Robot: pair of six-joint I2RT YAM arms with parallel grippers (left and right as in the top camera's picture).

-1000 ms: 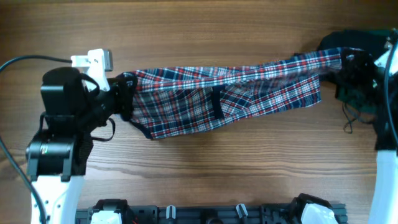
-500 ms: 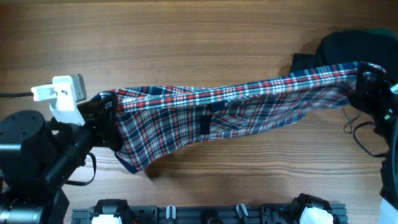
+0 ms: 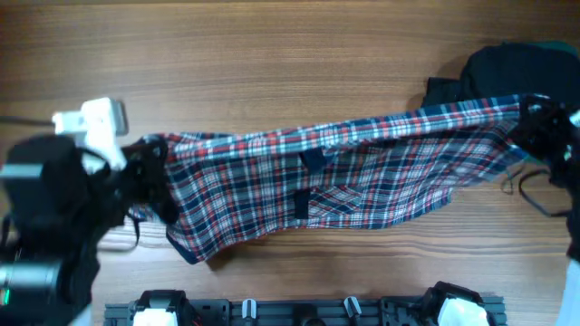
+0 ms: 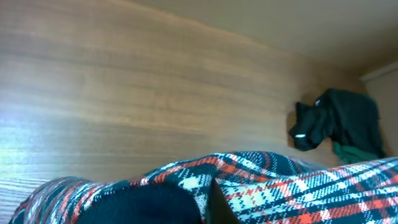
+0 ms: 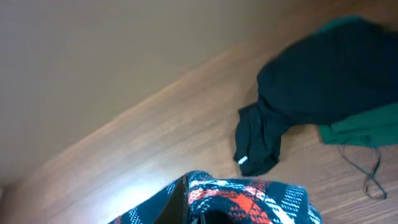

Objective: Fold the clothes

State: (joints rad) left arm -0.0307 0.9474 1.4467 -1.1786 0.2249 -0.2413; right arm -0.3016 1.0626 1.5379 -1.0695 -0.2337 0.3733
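Observation:
The red, navy and white plaid shirt (image 3: 335, 177) hangs stretched between both grippers above the table, its chest pocket (image 3: 331, 201) facing up. My left gripper (image 3: 154, 163) is shut on the shirt's left end; the plaid cloth (image 4: 280, 186) fills the bottom of the left wrist view. My right gripper (image 3: 535, 122) is shut on the right end, with plaid (image 5: 249, 199) bunched over its fingers. The black garment (image 3: 503, 72) with a small white logo (image 5: 242, 160) lies at the far right; it also shows in the left wrist view (image 4: 339, 118).
A green cloth (image 5: 360, 127) lies under the black garment at the far right edge, with a thin dark cord (image 3: 512, 181) trailing near it. A black rail with clips (image 3: 308, 312) runs along the table's front edge.
Both arms have drawn the shirt toward the table's front. The left arm swung up and leftward; the cloth now hangs higher and wider.

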